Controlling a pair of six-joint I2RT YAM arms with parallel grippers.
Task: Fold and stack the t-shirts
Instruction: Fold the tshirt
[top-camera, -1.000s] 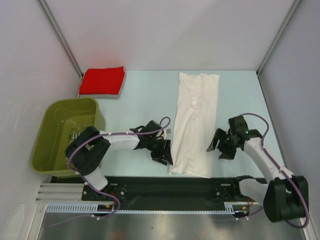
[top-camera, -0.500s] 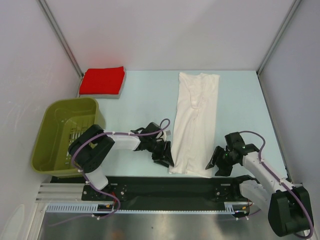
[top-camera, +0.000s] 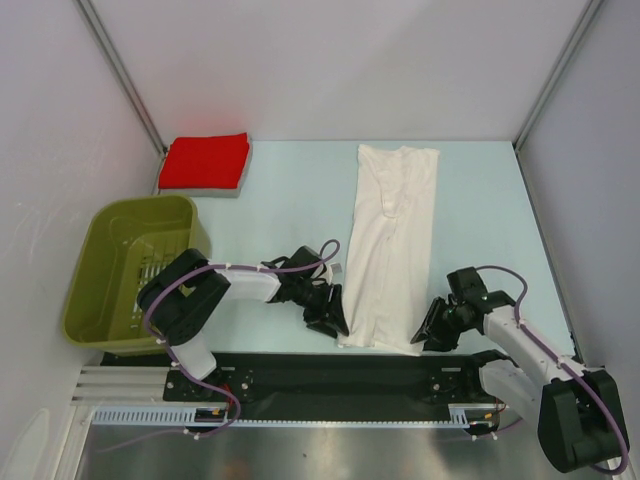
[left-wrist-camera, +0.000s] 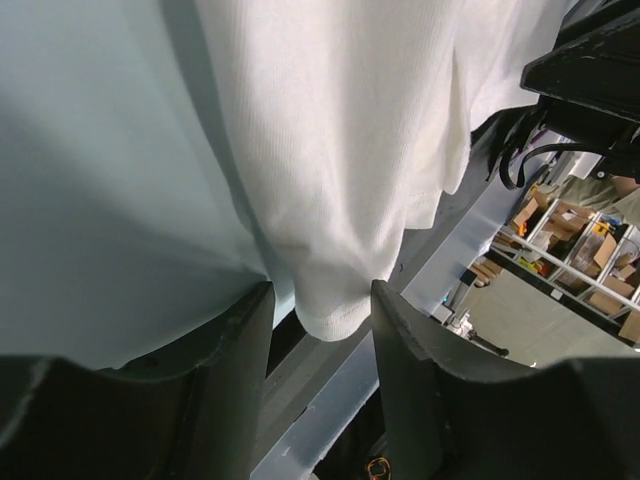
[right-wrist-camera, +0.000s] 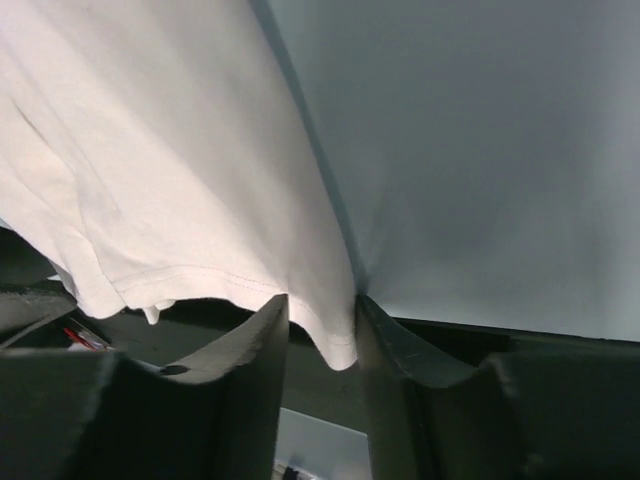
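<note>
Pale blue-green surface (top-camera: 290, 190) is enclosed by white walls (top-camera: 330, 70). White t-shirt (top-camera: 390, 240) is laid as a long folded strip right of centre. Red t-shirt (top-camera: 205, 160) is folded at the far left corner, with olive basket (top-camera: 130, 265) at the left edge. White shirt's near hem corners are pinched by left fingers (left-wrist-camera: 225, 380) and right fingers (right-wrist-camera: 250, 370). Tip contact is hidden by cloth. Shelving (left-wrist-camera: 580, 270) beyond the edge is blurred.

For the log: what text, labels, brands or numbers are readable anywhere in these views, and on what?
No text can be read in any view.
White t-shirt: plain on the side that shows, no print or label visible.
Red t-shirt and green basket: no markings visible.
Boxes on shelves behind, in the left wrist view: too blurred to read any markings.
</note>
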